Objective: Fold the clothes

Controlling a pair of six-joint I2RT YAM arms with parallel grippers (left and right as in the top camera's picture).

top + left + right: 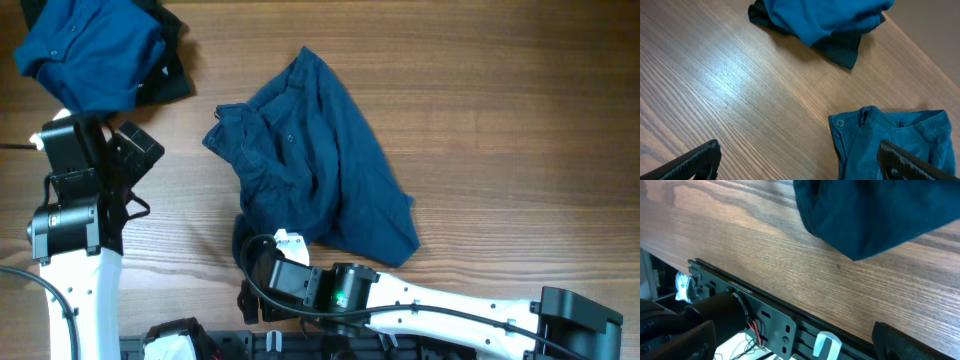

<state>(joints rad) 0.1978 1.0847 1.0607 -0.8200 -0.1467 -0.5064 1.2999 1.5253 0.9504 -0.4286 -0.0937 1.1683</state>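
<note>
Navy woven cloth, soft and limp: the shorts (320, 165) are seen crumpled mid-table (500, 90), with the waistband (890, 119) turned toward the far left and one leg trailing to the near edge. A brighter blue shirt (85, 45) is bunched at the far left corner on top of a darker piece (172, 80), well apart from the shorts. Nothing is folded yet.

Left gripper (797, 160): jaws spread wide, nothing held, hung above bare wood between shirt and shorts. The waistband button (840, 122) is just ahead of it.

Right gripper (790, 340): also fully parted and empty, placed at the near table edge just beside the lower hem (865, 220) of the shorts. The cloth is not touched, as far as can be told.

Handling, judged: light and floppy, with no stiffness to be relied on. Shape will be lost when the piece is lifted, and lower layers may be dragged along. Bunching is likely if the cloth is pushed over the wood.

The thicker waistband and hem seams are judged the best grab points: a waistband corner for the left, a hem corner for the right, so the piece can be pulled flat before folding. Only one layer should be pinched, or a fold underneath may be caught too.
</note>
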